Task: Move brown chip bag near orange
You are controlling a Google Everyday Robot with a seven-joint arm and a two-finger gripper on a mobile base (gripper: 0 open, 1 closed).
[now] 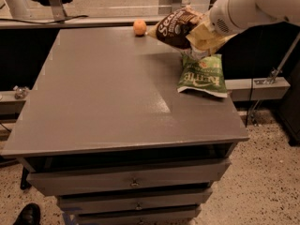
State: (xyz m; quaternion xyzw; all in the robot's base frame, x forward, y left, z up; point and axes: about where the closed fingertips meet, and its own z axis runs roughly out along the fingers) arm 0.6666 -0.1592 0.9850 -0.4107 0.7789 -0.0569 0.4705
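Grey table [103,93] fills most of view. Green chip bag [202,75] lies flat near table's right edge, label up. Drawers [133,179] stacked under tabletop, front side. Speckled floor [267,172] right of table. Black shoe [29,214] on floor by table's front-left corner.

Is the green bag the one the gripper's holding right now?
No, the gripper holds the brown chip bag up near the orange, while the green chip bag lies on the table.
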